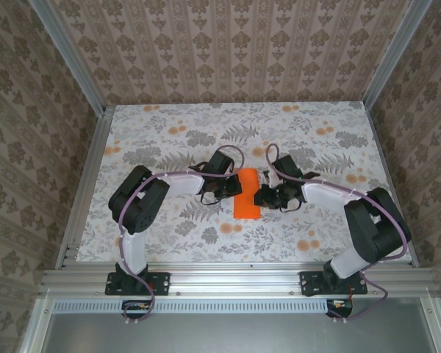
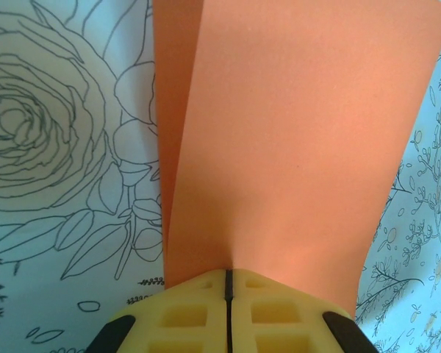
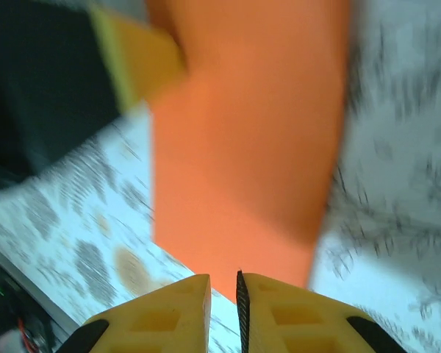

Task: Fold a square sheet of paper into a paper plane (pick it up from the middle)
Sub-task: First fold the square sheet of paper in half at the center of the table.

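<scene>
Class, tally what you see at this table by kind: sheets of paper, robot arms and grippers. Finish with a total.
orange paper sheet: 1
robot arms: 2 (left arm, right arm)
grippers: 2 (left gripper, right gripper)
total: 5

Black joint housings and white links on the left arm (image 1: pixel 140 202), at 7 o'clock in the overhead view, and likewise on the right arm (image 1: pixel 371 224), at 4 o'clock. Pale purple cables (image 1: pixel 125 243) looped along each, down to black base plates (image 1: pixel 136 283). At 6 o'clock of the wrist views, the left gripper (image 2: pixel 228 283) and right gripper (image 3: pixel 224 283): yellow fingers with moulded rectangular pockets, black behind, and a ribbed black strip (image 3: pixel 240 294) on an inner face.
</scene>
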